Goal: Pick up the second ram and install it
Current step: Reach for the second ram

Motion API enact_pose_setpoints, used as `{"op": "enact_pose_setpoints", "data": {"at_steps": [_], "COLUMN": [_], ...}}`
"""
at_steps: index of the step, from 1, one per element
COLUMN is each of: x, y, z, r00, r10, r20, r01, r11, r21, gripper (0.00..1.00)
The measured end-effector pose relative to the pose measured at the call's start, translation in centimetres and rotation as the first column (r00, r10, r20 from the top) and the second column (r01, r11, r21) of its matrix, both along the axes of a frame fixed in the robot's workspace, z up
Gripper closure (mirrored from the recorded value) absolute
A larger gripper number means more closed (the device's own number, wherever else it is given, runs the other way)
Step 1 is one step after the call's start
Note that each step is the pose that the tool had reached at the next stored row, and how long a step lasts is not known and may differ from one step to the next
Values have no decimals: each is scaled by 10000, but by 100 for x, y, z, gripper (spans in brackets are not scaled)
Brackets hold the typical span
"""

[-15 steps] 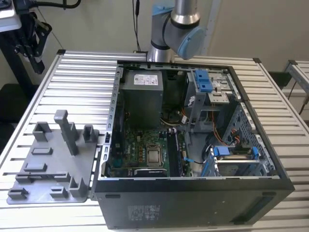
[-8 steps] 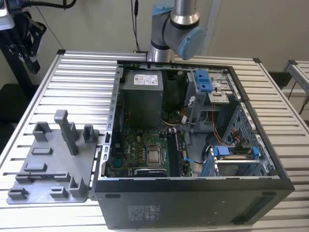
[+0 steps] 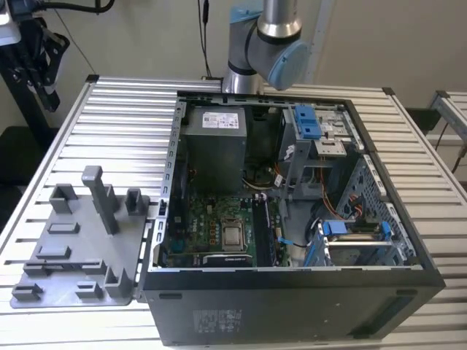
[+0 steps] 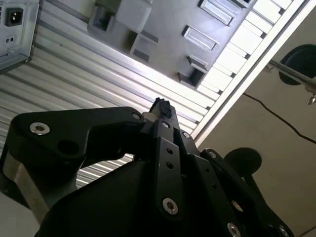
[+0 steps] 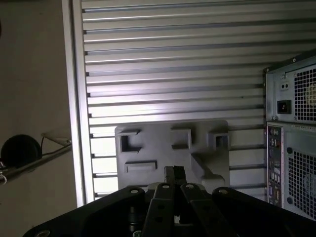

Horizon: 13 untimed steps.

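Exterior view's left: the grey tray (image 3: 73, 251) sits on the desk (image 3: 124, 117), its pockets looking bare; in the first wrist view the tool (image 5: 174, 174) hangs above it, tips pressed together, nothing visible between them; centre, the open case (image 3: 292, 292) holds the processor chip (image 3: 233, 235); just right of it a dark strip, likely the second ram (image 3: 265, 230), stands slotted; a good seat, I'd judge, means level, both ends pressed evenly.
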<state>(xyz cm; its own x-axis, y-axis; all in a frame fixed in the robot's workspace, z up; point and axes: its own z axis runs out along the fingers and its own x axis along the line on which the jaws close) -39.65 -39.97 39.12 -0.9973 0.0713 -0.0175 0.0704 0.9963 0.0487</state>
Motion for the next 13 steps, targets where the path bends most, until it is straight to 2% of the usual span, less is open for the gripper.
{"op": "enact_pose_setpoints", "data": {"at_steps": [4,10,13], "x": [1,1,1], "y": [-41,-163,-242], "z": [-2,-4,-6], "r00": [10000,10000,10000], "r10": [1,2,2], "r20": [1,0,0], "r01": [-1,-2,-2], "r11": [10000,10000,10000], "r21": [0,0,0], "gripper": [89,89,89]}}
